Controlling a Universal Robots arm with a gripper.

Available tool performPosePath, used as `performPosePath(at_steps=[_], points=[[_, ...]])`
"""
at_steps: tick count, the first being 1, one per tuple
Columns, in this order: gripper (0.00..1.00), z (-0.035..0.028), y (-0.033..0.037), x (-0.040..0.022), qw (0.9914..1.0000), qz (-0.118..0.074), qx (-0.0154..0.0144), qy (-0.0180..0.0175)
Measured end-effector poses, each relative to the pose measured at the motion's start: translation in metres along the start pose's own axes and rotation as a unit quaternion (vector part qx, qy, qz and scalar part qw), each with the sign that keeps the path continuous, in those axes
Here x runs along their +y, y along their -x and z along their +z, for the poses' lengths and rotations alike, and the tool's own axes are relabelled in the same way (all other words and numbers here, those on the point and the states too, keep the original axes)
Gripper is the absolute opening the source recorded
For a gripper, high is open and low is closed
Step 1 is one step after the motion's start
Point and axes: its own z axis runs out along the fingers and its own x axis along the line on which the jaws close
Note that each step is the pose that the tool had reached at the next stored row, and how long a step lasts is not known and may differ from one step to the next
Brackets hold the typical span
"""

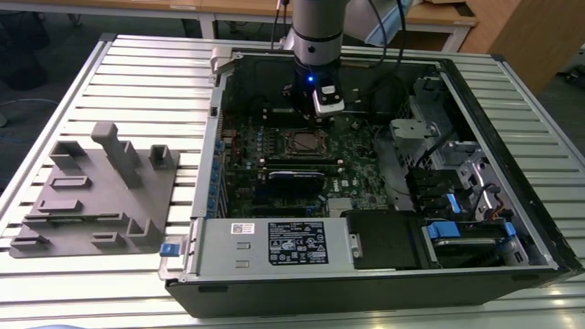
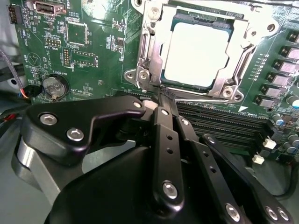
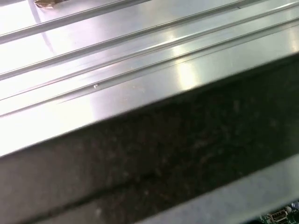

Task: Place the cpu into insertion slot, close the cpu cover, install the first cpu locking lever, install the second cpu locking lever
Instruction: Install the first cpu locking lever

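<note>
Since the cpu (image 2: 196, 53) lies flat in the insertion slot (image 2: 135, 74), just beyond the fingertips, with its pale silver top facing up, I judge the first step done. The cpu cover (image 2: 150, 44) appears to lie down around the chip as a silvery frame, its cut-out middle showing the chip's top, so the second step also looks done, though a dark strip of the socket shows at the chip's far edge and I cannot be sure the plate is fully seated. In the second wrist view the gripper (image 2: 160, 95) has its jaws pressed together at the tips, which sit at the socket's nearest corner, touching it or just above it. Whether something thin is caught between them I cannot tell. I also cannot tell whether either locking lever is latched, so neither lever step can be counted as finished. The long black memory slots (image 2: 224, 121) run just beside the jaws on the near side of the socket. In the exterior view the arm (image 1: 316, 41) reaches down into the open computer case (image 1: 512, 171).
</note>
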Motion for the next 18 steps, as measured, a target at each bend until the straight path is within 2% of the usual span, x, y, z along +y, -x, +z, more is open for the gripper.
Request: performPosePath(at_steps=[7, 8, 13, 15, 17, 18], points=[[0.11, -0.0018, -0.0010, 0.0030, 1.00000, 0.001, -0.0001, 0.0000], [0.11, -0.0016, -0.0027, 0.0063, 0.99999, 0.004, -0.0004, -0.0002], [0.11, -0.0016, -0.0031, 0.0062, 0.99999, 0.004, -0.0014, 0.0001], [0.11, -0.0016, -0.0035, 0.0061, 0.99998, 0.004, -0.0049, 0.0005], [0.11, -0.0015, -0.0045, 0.0056, 0.99993, 0.003, -0.0108, 0.0024], [0.11, -0.0015, -0.0051, 0.0055, 0.99992, 0.003, -0.0122, 0.0030]])
